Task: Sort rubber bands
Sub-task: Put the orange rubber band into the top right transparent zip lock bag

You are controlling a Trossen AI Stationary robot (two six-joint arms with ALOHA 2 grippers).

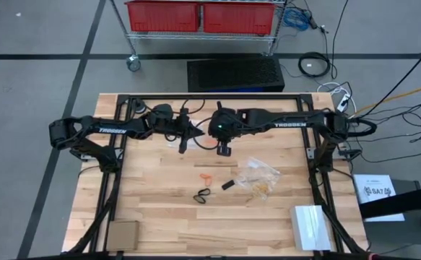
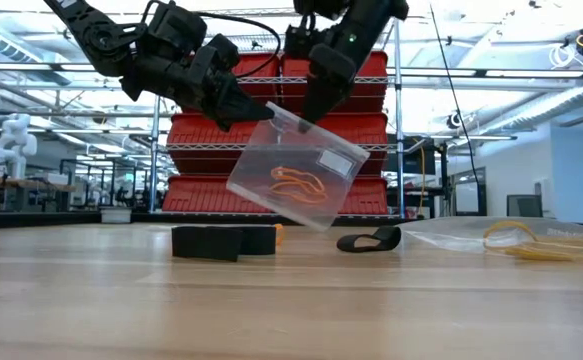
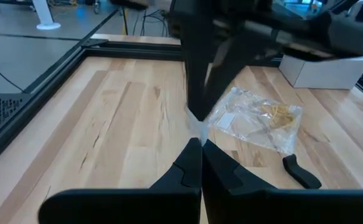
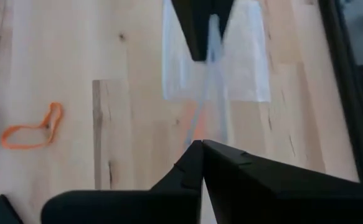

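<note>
bag (image 2: 296, 170) hangs clamped between left claw (image 2: 264, 112) and right claw (image 2: 306, 118); loose orange band (image 1: 204, 176) lies below on table, nearer right arm

Orange rubber bands (image 2: 296, 183) hang inside a raised clear bag; one orange loop (image 1: 204, 176) and a black loop (image 1: 202, 194) lie mid-table (apart); tan bands (image 1: 259, 189) sit bagged toward the right edge.
</note>
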